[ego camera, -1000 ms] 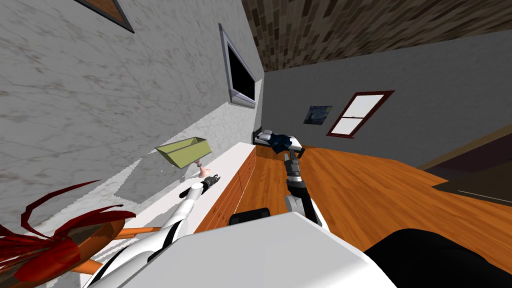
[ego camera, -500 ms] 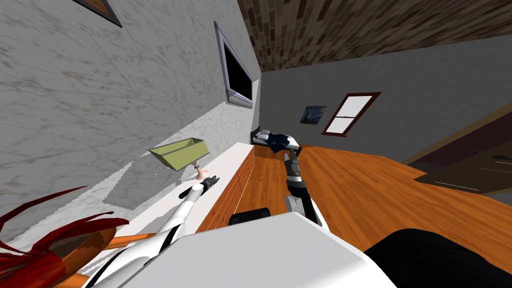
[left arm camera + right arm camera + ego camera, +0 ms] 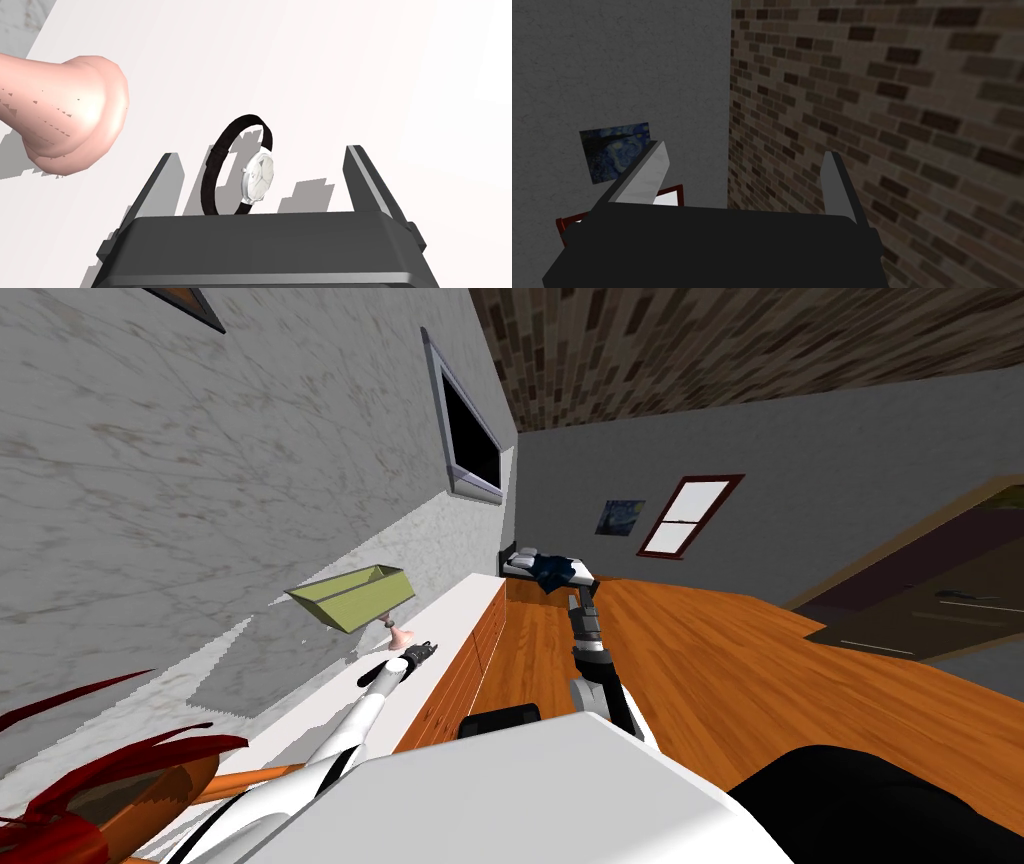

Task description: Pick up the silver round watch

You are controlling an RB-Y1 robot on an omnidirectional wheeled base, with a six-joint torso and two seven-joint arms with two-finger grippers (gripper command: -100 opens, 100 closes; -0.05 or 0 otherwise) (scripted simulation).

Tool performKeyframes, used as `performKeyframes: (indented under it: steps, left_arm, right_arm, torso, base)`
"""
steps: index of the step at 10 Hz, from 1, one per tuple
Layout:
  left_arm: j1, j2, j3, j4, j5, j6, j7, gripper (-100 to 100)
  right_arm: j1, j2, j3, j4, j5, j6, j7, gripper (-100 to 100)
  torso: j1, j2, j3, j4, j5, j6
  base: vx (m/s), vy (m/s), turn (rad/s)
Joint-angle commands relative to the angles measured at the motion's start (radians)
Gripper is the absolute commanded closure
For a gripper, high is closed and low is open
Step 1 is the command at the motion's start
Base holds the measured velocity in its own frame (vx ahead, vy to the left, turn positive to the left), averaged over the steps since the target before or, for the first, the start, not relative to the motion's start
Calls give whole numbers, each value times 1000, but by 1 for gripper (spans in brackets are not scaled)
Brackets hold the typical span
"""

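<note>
The watch has a round silver face and a black band, and stands on edge on the white dresser top. My left gripper is open just above it, with the watch between the two fingers, nearer one finger and touching neither. In the head view my left gripper hovers over the dresser top, beside the lamp's pink base. My right gripper is raised over the wooden floor, and its wrist view shows the right gripper open and empty.
The pink lamp base stands close beside one left finger, under a green shade. A red-leaved plant in an orange pot sits at the dresser's near end. A bed lies beyond the far end.
The head view has swung a little, sliding the lamp, plant and far wall across the picture. Both arms hold their places.
</note>
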Motion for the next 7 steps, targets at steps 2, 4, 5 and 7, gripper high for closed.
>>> performKeyframes:
  steps: [2,4,5,7]
  left_arm:
    - [18,8,-36,-16,-20,-26,68,-100]
    - [29,13,-60,-26,-31,-43,109,-100]
    - [41,19,-85,-36,-43,-59,145,-100]
    - [52,24,-109,-46,-54,-76,184,-100]
  right_arm:
    - [0,0,0,0,0,0,0,0]
    - [0,0,0,0,0,0,0,0]
    - [0,0,0,0,0,0,0,0]
    - [0,0,0,0,0,0,0,0]
  torso:
    - [1,0,0,0,0,0]
    - [0,-1,0,0,0,0]
    - [0,0,0,0,0,0]
    - [0,0,0,0,0,0]
  base:
    - [-3,25,-84]
    - [-1,15,-50]
    - [0,23,-83]
    - [-16,17,-58]
